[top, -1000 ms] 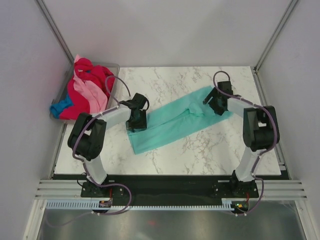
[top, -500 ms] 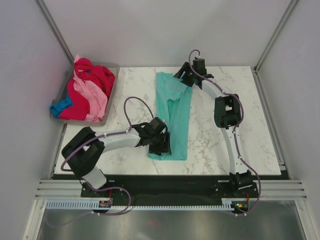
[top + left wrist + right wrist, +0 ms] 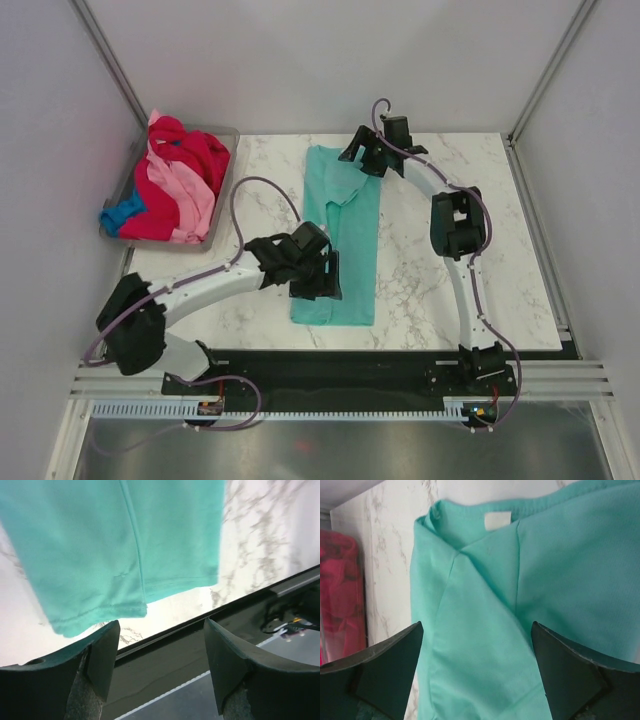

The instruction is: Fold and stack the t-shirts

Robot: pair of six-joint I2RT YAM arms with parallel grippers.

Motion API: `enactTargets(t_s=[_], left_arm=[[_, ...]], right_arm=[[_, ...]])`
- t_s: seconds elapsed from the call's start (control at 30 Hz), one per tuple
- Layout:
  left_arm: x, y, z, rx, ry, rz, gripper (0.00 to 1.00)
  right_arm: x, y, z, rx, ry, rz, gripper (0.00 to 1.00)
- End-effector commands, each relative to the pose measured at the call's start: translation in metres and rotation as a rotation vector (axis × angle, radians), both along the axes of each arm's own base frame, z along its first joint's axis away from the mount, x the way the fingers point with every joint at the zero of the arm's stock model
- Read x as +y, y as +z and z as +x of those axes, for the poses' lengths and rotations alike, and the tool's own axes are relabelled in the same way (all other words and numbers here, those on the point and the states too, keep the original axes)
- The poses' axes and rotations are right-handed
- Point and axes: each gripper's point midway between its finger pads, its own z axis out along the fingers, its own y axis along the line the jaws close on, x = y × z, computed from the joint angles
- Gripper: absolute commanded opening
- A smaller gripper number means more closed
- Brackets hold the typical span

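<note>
I have the teal shirt (image 3: 345,225) lying as a long narrow strip down the middle of the table (image 3: 530,250). Its collar (image 3: 470,515) is toward the top of the overhead frame and its hem (image 3: 100,615) toward the bottom. The other shirts (image 3: 170,190) are heaped in the tub (image 3: 231,140) at the upper left, well apart from it.

Both claws are spread, with nothing between the fingers. The left claw (image 3: 318,275) hangs over the strip's left edge near the hem, and the right claw (image 3: 362,155) is over the collar end. I cannot tell whether either one is touching the cloth.

My main worry is the hem. In the left wrist view it lies close to the table's near edge, so a pull toward the bottom of the frame could drag it over. The layers there also end unevenly, one showing past the other. If I pinch only the top layer, I expect the next fold to open the strip rather than halve it.

At the collar, the folded-in side sits loosely on a diagonal crease. I think a sideways brush from the right claw could flip it back out. If the two claws lift unevenly, the strip would likely skew.
</note>
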Motion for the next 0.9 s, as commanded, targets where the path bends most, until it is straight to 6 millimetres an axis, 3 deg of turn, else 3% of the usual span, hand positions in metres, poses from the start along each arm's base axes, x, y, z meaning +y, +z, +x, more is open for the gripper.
enactTargets(t_s=[0.0, 0.03, 0.07, 0.1, 0.13, 0.17, 0.2, 0.23, 0.27, 0.3, 0.33, 0.37, 0.4, 0.43, 0.47, 0.5, 0.53, 0.63, 0.87], left_arm=[[0.025, 0.056, 0.019, -0.179, 0.083, 0.028, 0.76], [0.034, 0.066, 0.016, -0.204, 0.097, 0.025, 0.78], [0.040, 0.068, 0.016, -0.214, 0.108, 0.031, 0.80], [0.048, 0.066, 0.015, -0.227, 0.129, 0.044, 0.81], [0.053, 0.065, 0.014, -0.228, 0.139, 0.049, 0.82], [0.058, 0.068, 0.012, -0.239, 0.152, 0.035, 0.84], [0.066, 0.058, 0.010, -0.223, 0.174, 0.052, 0.84], [0.071, 0.054, 0.007, -0.214, 0.182, 0.056, 0.84], [0.074, 0.054, 0.004, -0.212, 0.194, 0.042, 0.84], [0.081, 0.044, 0.001, -0.198, 0.209, 0.058, 0.84], [0.085, 0.040, -0.001, -0.194, 0.219, 0.060, 0.84], [0.088, 0.042, 0.000, -0.204, 0.233, 0.041, 0.84], [0.096, 0.032, -0.002, -0.202, 0.246, 0.057, 0.85], [0.099, 0.029, -0.004, -0.201, 0.253, 0.056, 0.85], [0.101, 0.032, 0.000, -0.221, 0.276, 0.027, 0.86], [0.107, 0.021, -0.002, -0.213, 0.279, 0.041, 0.86], [0.107, 0.019, -0.001, -0.217, 0.281, 0.030, 0.86], [0.110, 0.007, 0.004, -0.221, 0.281, 0.001, 0.85], [0.117, -0.025, 0.007, -0.183, 0.283, 0.015, 0.81]], right_arm=[[0.000, 0.081, -0.027, -0.074, 0.082, -0.023, 0.98], [-0.005, 0.117, -0.035, -0.131, 0.073, -0.044, 0.98], [-0.012, 0.103, -0.052, -0.081, 0.067, -0.075, 0.98], [-0.018, 0.140, -0.069, -0.127, 0.052, -0.085, 0.98], [-0.025, 0.143, -0.082, -0.117, 0.030, -0.109, 0.98], [-0.037, 0.105, -0.110, -0.017, -0.006, -0.172, 0.98], [-0.046, 0.138, -0.134, -0.060, -0.045, -0.178, 0.98], [-0.044, 0.131, -0.159, -0.018, -0.070, -0.187, 0.98], [-0.060, 0.082, -0.199, 0.093, -0.110, -0.276, 0.97], [-0.062, 0.104, -0.227, 0.051, -0.129, -0.264, 0.96], [-0.050, 0.095, -0.258, 0.061, -0.106, -0.281, 0.96], [-0.063, 0.051, -0.297, 0.161, -0.152, -0.324, 0.93], [-0.062, 0.060, -0.320, 0.133, -0.161, -0.283, 0.91], [-0.047, 0.052, -0.346, 0.130, -0.120, -0.266, 0.89], [-0.053, 0.016, -0.379, 0.216, -0.147, -0.258, 0.83], [-0.051, 0.018, -0.393, 0.195, -0.144, -0.223, 0.81], [-0.046, -0.003, -0.420, 0.223, -0.105, -0.232, 0.76], [-0.044, -0.020, -0.447, 0.237, -0.107, -0.238, 0.67], [-0.040, -0.031, -0.450, 0.247, -0.116, -0.272, 0.59]])
